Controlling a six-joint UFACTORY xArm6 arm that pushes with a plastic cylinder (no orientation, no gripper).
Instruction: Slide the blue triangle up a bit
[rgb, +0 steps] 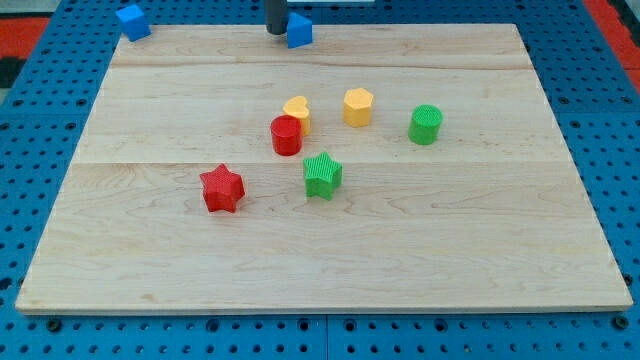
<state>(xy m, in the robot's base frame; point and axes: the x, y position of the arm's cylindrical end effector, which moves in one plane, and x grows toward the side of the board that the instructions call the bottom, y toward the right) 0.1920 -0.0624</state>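
The blue triangle (299, 30) sits at the board's top edge, near the middle. My tip (275, 31) is at the view's top, just left of the blue triangle and touching or nearly touching it. A second blue block (132, 21), cube-like, sits at the top left corner, partly off the board.
The wooden board (320, 260) lies on a blue pegboard. Near the middle are a red cylinder (286, 135), a yellow heart (297, 111), a yellow hexagon (358, 106), a green cylinder (425, 124), a green star (322, 175) and a red star (222, 189).
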